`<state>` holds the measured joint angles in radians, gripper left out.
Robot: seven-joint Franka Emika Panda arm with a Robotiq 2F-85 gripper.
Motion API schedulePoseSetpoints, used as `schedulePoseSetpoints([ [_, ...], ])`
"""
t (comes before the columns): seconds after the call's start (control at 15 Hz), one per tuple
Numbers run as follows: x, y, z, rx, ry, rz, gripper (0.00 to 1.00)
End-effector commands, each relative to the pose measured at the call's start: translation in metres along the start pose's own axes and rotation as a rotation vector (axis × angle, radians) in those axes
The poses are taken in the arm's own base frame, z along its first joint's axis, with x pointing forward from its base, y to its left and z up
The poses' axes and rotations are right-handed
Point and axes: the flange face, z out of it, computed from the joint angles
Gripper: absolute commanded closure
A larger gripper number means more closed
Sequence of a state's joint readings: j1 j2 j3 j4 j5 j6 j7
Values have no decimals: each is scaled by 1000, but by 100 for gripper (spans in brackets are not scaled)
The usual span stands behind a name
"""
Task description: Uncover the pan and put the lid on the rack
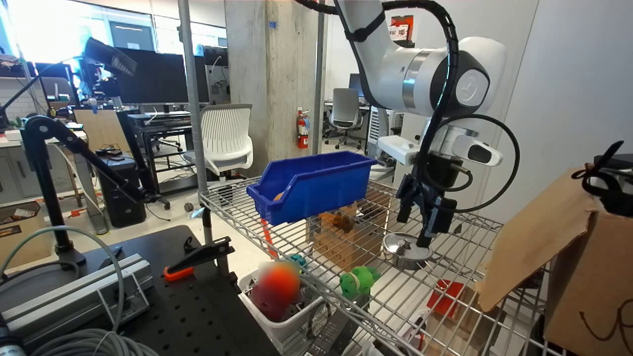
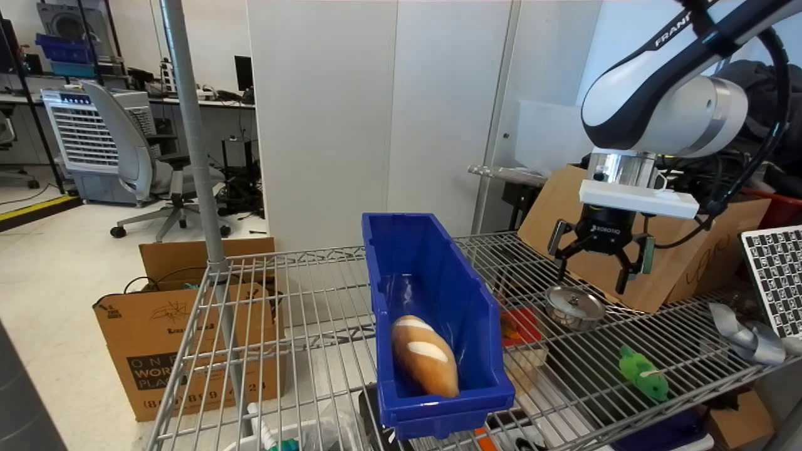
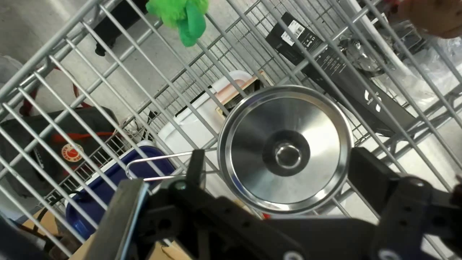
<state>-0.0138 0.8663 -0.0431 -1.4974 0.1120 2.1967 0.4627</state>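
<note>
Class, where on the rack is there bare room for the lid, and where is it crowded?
The rack has one bare stretch between the metal post and the blue bin, and another between that bin and the covered pan. It is crowded around the pan: the cardboard box, the green plush toy and the open gripper are close by.

Lid (image 3: 287,150), pan (image 2: 570,324): glossy metal. Rack (image 2: 301,257): duller metal wire. Bin (image 1: 326,193): smooth plastic.

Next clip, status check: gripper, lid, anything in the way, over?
Gripper open, over the pan. Lid on the pan, not gripped. Knob unobstructed in wrist view; green toy nearby, apart from pan.
</note>
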Motion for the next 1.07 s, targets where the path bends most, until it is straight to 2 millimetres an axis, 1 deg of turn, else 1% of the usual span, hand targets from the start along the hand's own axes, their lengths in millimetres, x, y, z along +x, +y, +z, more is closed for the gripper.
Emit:
schedulePoseSetpoints([
  [0.0,2,-13,9,25,9,5,0],
  [0.2,3,-18,16,24,23,3,0],
  [0.27,3,-19,16,26,32,3,25],
  [0.33,4,-20,18,26,39,3,28],
  [0.67,7,-23,18,29,67,8,66],
  [0.8,8,-23,16,33,76,14,80],
  [0.87,9,-22,13,36,78,17,88],
  [0.93,9,-22,12,37,74,18,95],
  [1.0,8,-21,10,38,54,17,100],
])
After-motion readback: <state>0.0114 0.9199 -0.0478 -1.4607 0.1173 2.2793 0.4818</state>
